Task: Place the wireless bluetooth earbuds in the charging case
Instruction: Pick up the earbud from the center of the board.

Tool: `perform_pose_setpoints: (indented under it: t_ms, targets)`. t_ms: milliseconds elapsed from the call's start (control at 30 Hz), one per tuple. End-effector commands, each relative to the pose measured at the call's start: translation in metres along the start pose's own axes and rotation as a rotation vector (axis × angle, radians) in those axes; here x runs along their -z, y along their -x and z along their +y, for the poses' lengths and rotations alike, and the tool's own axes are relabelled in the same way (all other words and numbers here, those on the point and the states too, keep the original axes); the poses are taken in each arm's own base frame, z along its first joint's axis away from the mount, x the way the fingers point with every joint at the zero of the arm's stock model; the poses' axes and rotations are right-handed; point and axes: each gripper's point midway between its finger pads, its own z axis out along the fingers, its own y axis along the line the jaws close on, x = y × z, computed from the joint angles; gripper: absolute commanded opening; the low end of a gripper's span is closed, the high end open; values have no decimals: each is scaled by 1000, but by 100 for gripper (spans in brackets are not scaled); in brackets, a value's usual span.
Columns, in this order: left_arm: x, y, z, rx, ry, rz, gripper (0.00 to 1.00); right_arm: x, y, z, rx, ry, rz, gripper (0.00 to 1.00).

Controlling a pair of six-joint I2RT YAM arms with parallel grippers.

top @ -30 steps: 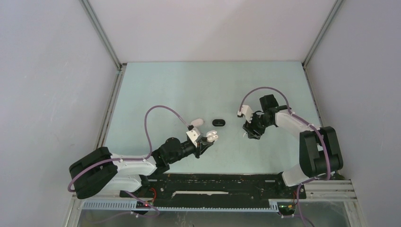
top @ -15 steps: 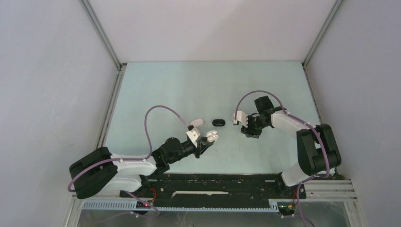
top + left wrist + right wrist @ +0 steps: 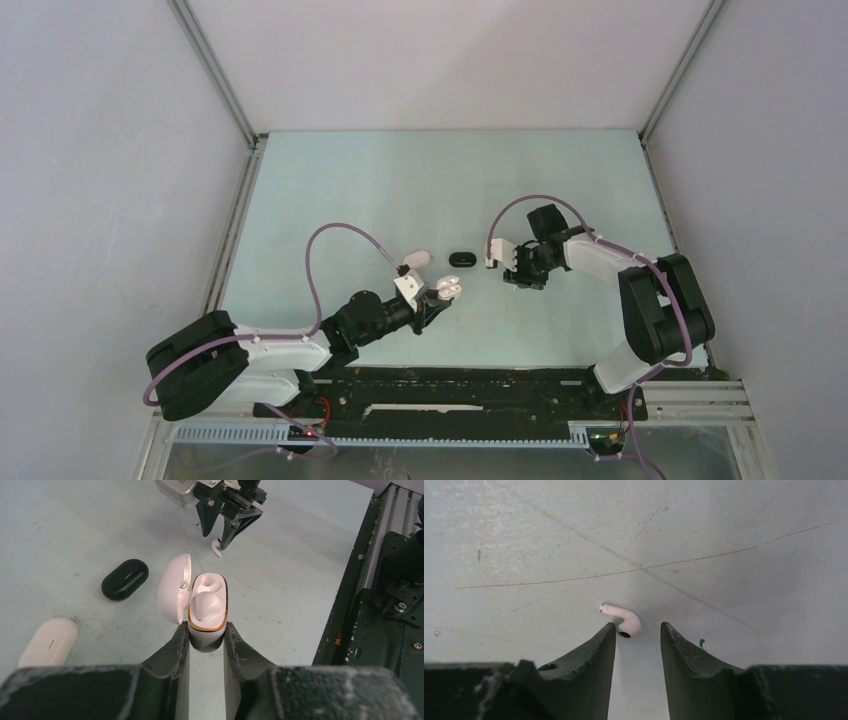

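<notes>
Left gripper (image 3: 206, 629) clamped on open white charging case (image 3: 207, 605), lid flipped up. Just beyond the case: right gripper (image 3: 638, 630) slightly parted, holding nothing, loose white earbud (image 3: 621, 617) lying at its tips. Black case (image 3: 125, 579) and closed white case (image 3: 48, 642) nearby.

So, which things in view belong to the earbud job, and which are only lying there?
Belong to the job:
- open white case, held in the left pincer, with a seated earbud inside
- loose white earbud, between the fingers of the open right pincer

Only lying there:
- closed black case
- closed white case
</notes>
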Motion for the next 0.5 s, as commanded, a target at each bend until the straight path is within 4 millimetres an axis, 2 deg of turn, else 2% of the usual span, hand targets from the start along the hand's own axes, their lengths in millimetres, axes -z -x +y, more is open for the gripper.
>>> perform_pose_setpoints:
  t_ms: [0, 200, 467]
  targets:
    - [-7, 24, -6, -30, -29, -70, 1, -7, -7, -4, 10, 4, 43, 40]
    - [-8, 22, -7, -30, -33, -60, 1, -7, -6, 2, 5, 27, 48, 34]
    - [-9, 21, -8, -28, -39, -57, 1, -6, -6, 4, -27, 48, 55, 37]
